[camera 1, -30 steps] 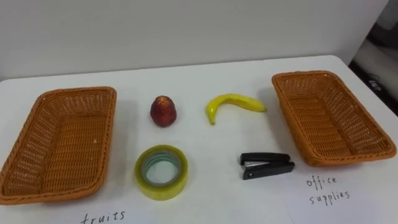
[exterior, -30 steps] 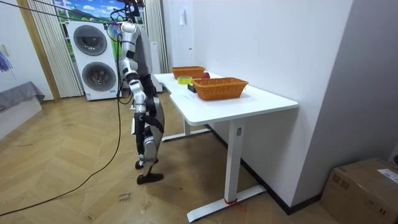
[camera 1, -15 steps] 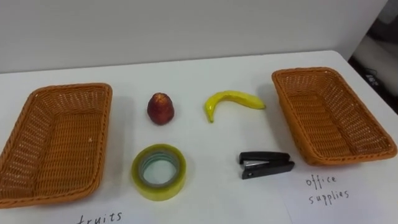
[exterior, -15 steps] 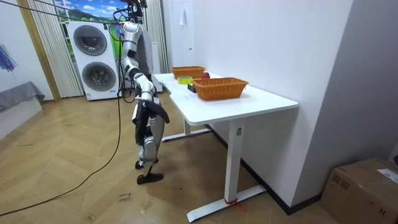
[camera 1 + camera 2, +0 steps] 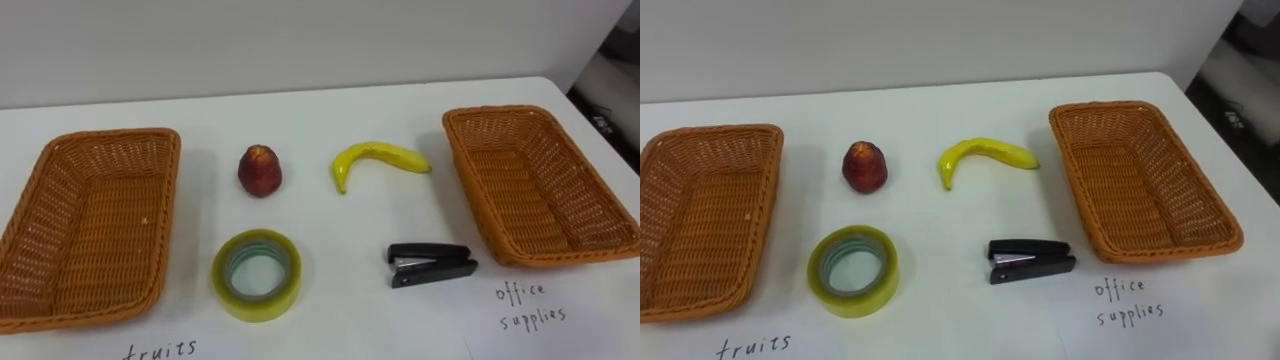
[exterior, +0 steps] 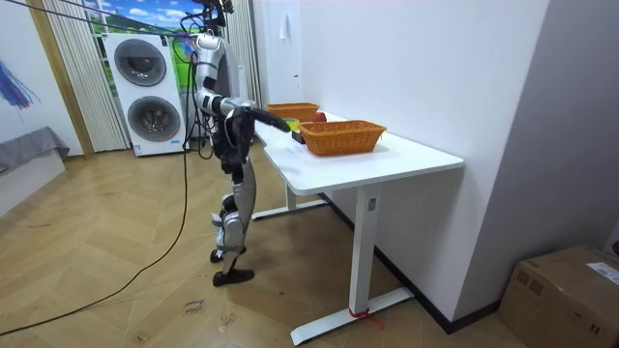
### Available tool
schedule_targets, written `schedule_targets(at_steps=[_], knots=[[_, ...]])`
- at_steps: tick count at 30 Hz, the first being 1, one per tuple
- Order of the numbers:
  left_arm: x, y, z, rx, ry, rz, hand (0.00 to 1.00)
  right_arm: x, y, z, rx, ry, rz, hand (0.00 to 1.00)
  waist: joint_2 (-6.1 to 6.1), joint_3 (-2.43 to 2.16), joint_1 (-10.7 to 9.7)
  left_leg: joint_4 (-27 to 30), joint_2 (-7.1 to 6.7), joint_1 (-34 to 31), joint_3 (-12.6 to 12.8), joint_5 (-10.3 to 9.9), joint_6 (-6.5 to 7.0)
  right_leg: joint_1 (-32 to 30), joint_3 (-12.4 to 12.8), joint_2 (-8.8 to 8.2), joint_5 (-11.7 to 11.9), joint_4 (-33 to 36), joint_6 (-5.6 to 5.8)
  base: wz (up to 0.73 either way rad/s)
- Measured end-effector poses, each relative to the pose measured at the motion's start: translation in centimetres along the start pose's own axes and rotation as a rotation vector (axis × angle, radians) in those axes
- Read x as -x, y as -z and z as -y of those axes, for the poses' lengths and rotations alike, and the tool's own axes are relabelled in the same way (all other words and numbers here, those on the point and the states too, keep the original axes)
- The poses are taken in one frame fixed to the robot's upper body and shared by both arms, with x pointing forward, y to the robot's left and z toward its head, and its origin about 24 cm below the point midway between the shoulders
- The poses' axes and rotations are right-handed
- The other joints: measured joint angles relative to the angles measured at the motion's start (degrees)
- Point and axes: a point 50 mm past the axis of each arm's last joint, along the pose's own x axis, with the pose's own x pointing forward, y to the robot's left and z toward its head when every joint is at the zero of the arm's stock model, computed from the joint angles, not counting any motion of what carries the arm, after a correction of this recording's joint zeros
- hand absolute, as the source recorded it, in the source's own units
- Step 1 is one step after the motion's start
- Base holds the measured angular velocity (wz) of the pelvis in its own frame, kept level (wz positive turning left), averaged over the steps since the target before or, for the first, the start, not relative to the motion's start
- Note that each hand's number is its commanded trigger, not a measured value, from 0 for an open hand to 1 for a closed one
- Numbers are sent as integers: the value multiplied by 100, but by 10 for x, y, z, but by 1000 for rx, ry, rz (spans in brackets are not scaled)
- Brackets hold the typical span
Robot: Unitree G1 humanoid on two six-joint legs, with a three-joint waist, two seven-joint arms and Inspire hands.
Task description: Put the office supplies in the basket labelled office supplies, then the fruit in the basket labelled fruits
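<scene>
The robot stands on the wooden floor (image 6: 116,261) at the long edge of a white table (image 5: 310,110), with two stacked white washing machines (image 6: 145,92) behind it. One arm is stretched out level over the tabletop. By the way the body faces I take it for the right one, though at this distance I would not swear to it. The right hand (image 6: 281,123) hangs above the table near the things laid out there; it is wide open and holds nothing.

Seen from the head, a shallow rectangular woven orange-brown basket (image 5: 105,138) sits at the far left, with a handwritten label (image 5: 160,350) on the table at its near right corner. To its right, and apart from it, stands a small round red fruit (image 5: 260,170). Nearer the robot lies a flat roll of translucent yellow-green tape (image 5: 256,303). Further right, a curved yellow banana (image 5: 380,157) lies on its side level with the red fruit. A black stapler (image 5: 432,265) lies closed in the near row, just beside the corner of the basket on the right. That second woven orange-brown basket (image 5: 540,190) is at the far right, with another handwritten label (image 5: 530,305) in front of it. All four loose items rest on the table between the two baskets.
</scene>
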Motion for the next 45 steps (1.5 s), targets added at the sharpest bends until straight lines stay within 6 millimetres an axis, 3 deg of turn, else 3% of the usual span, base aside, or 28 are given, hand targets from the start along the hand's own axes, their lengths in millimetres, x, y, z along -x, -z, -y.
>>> schedule_targets(at_steps=[5,13,22,34,40,45], knots=[[-2,-5,6,-7,13,11,0,14,-40,-14,-29,-62,253,0,-12,31,3,-10,4,-68,-2,1,0,-105,-22,1,-1,65,0,0],[-2,0,8,-38,31,3,0,46,-89,-41,-32,-160,625,0,-76,32,123,-8,-2,-39,-16,1,0,-99,1,-1,0,47,2,-3],[-2,10,5,-90,13,-44,0,71,-115,-64,-111,-330,737,0,-209,51,330,1,4,-62,-153,1,1,-59,-144,-7,8,63,-7,7],[-2,12,8,-144,23,-60,0,106,-124,-93,-136,-600,804,0,-206,43,320,96,0,-107,-322,1,1,16,-348,-73,12,56,-14,8],[-4,3,17,-177,81,-44,0,130,-112,-109,-52,-846,815,0,-170,57,442,106,3,-75,-315,1,1,33,-325,-69,27,60,-26,-2],[-4,4,18,-178,105,-51,0,135,-110,-112,27,-930,858,0,-216,49,507,106,1,-75,-313,3,5,32,-327,-72,27,35,-26,0]])
